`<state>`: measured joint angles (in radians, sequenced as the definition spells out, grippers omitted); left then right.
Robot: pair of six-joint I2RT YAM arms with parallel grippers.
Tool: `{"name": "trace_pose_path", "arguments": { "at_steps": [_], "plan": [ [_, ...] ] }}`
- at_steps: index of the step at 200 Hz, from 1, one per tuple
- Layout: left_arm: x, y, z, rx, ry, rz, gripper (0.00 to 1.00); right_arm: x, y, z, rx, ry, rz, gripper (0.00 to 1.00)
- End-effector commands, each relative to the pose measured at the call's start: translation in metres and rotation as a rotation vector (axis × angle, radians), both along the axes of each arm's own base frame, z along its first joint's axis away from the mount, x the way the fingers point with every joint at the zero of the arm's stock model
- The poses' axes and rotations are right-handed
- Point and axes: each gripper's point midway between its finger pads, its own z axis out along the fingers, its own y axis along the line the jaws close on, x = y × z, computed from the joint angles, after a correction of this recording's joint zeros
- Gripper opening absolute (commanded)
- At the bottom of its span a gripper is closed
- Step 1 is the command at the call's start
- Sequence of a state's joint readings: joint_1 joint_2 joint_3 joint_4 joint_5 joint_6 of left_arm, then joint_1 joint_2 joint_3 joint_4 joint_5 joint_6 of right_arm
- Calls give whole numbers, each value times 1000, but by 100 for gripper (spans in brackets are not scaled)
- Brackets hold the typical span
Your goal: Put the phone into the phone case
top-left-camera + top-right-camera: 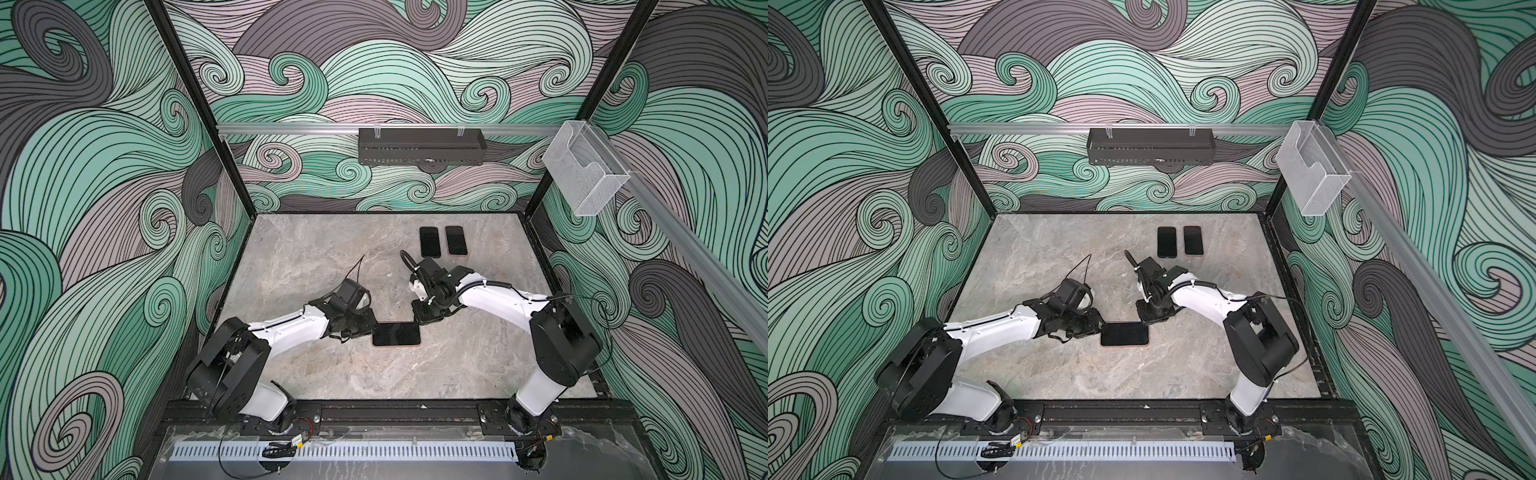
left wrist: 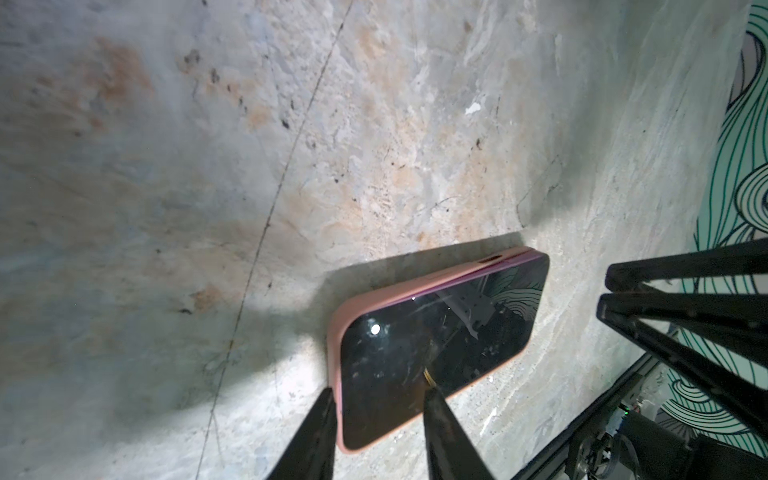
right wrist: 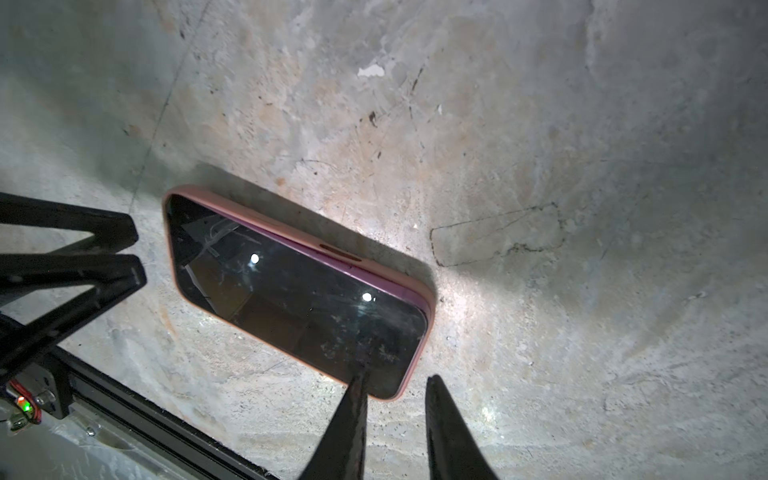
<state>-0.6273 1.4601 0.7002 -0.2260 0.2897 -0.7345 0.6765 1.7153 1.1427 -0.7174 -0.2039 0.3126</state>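
top views: one phone (image 1: 396, 333) in pink case (image 2: 415, 287), two phones (image 1: 429, 242) behind.

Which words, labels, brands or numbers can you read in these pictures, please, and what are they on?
No text is readable anywhere.
The phone in the pink case: dark screen, reflections only.
The two phones at the back: blank screens.
The small yellow plug below the left arm's base: any marking is too small to read.

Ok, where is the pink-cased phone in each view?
In a top view: pink-cased phone lies mid-table, towards the front.
In a top view: same spot.
Left wrist: lower middle, right of centre.
Right wrist: left of centre.
Shared landmark: black front rail near it.
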Motion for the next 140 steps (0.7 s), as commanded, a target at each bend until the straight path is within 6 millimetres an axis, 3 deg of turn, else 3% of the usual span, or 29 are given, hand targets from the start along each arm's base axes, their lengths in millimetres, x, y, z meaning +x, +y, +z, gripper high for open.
{"name": "trace_pose_path", "arguments": {
  "at_steps": [1, 80, 140],
  "plan": [
    [2, 1, -1, 43, 3, -27, 35, 3, -7, -6, -44, 6, 8, 25],
    [2, 1, -11, 66, 31, -38, 24, 0, -7, -27, -47, 47, 8, 24],
    [2, -1, -17, 65, 44, -40, 23, -1, -8, -42, -44, 63, -11, 20]
  ]
}}
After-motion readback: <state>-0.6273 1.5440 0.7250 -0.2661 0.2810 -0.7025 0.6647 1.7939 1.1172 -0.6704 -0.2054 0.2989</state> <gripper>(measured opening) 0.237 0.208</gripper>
